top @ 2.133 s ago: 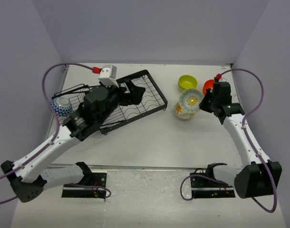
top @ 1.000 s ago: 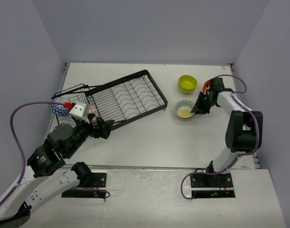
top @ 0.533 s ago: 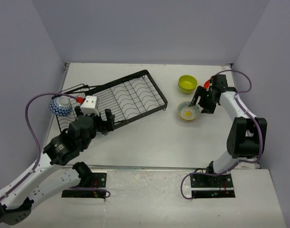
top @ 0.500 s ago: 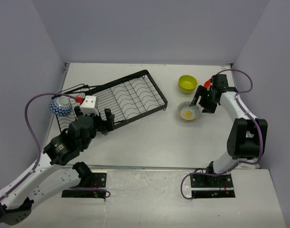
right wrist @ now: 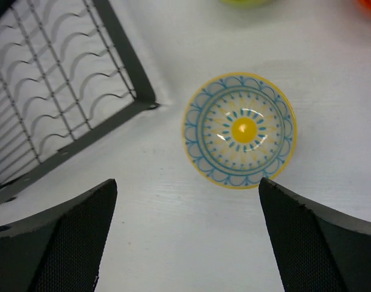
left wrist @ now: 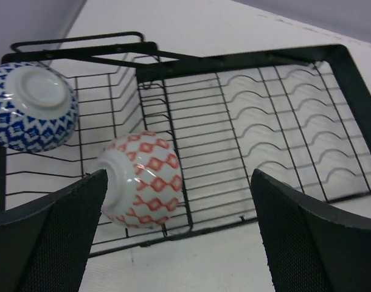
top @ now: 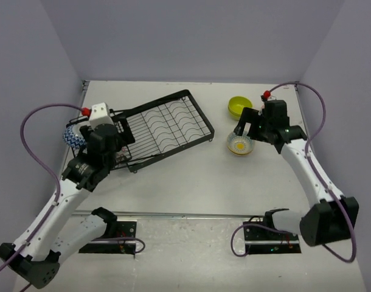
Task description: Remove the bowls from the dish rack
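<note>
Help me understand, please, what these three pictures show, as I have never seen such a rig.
A robot's left arm and right arm stand at a table's near edge, each ending in a two-finger gripper. One picture looks down from above; the other two come from wrist cameras, so the dark shapes at the bottom are each gripper's fingers. A black wire dish rack holds a blue-and-white bowl and a red-and-white bowl, below the left gripper. A cream bowl and a lime green bowl stand on the table. The right gripper hovers over the cream bowl. Both grippers are open, holding nothing.
</note>
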